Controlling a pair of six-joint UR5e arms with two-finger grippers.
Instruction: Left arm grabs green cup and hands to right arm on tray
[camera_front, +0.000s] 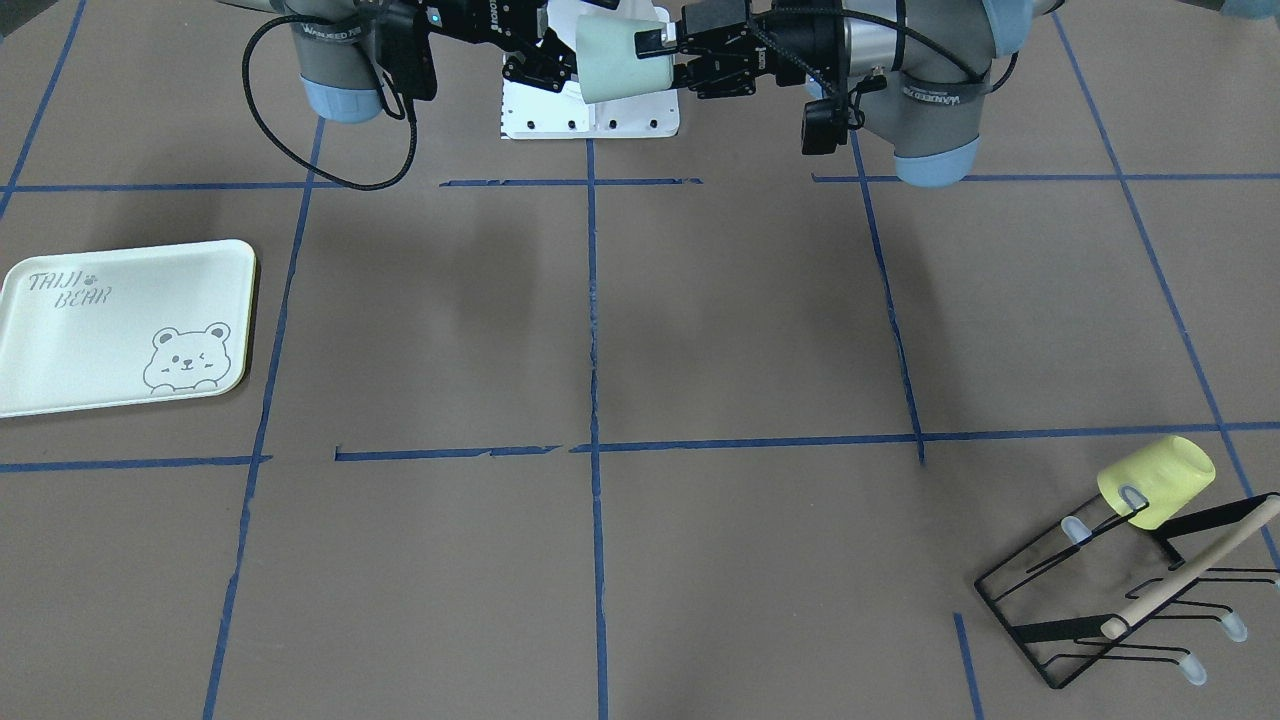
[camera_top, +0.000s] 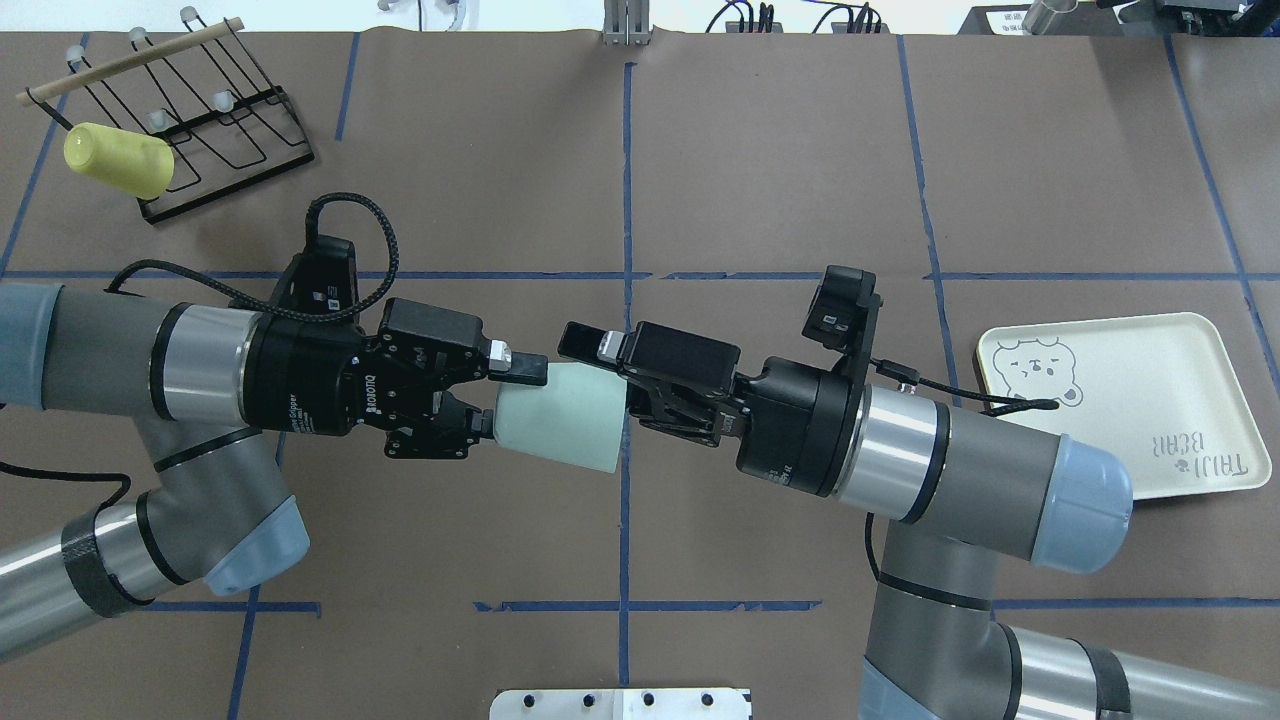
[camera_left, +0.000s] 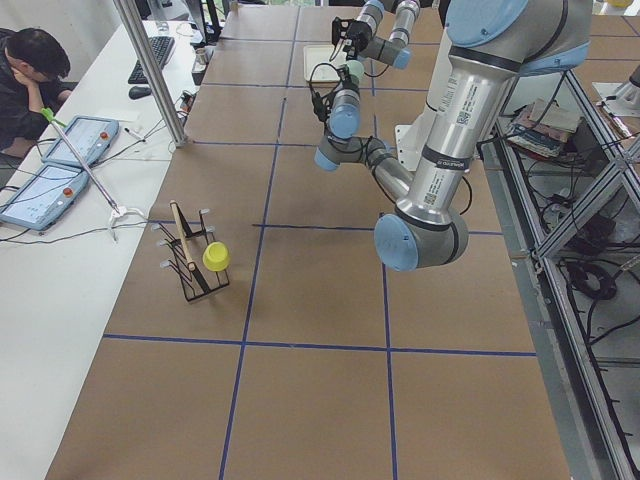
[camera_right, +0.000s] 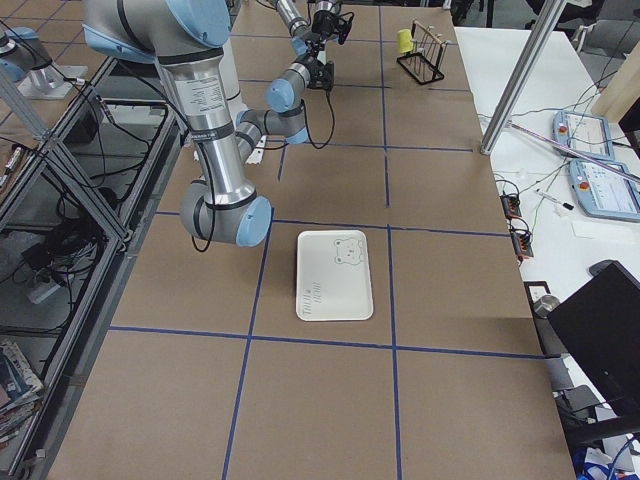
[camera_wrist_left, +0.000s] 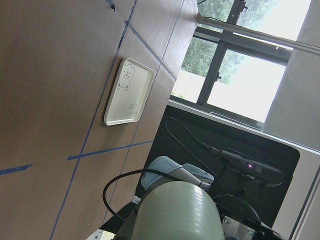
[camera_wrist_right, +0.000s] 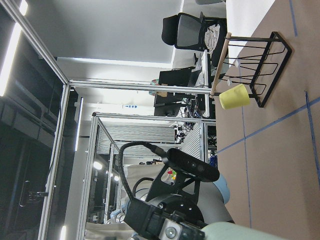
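My left gripper (camera_top: 505, 400) is shut on the closed end of the pale green cup (camera_top: 560, 420) and holds it sideways in the air over the table's middle. My right gripper (camera_top: 612, 388) is open at the cup's wide open end. Its upper finger (camera_top: 585, 345) lies just over the rim; its lower finger is hidden by the cup. In the front view the cup (camera_front: 620, 65) hangs between the left gripper (camera_front: 665, 60) and the right gripper (camera_front: 555, 60). The bear tray (camera_top: 1120, 400) lies flat on the table beside the right arm, with nothing on it.
A yellow cup (camera_top: 118, 160) hangs on a black wire rack (camera_top: 220, 110) with a wooden rod at the far left corner. A white base plate (camera_top: 620, 703) sits at the near edge. Blue tape lines cross the brown table. An operator sits beyond the far side.
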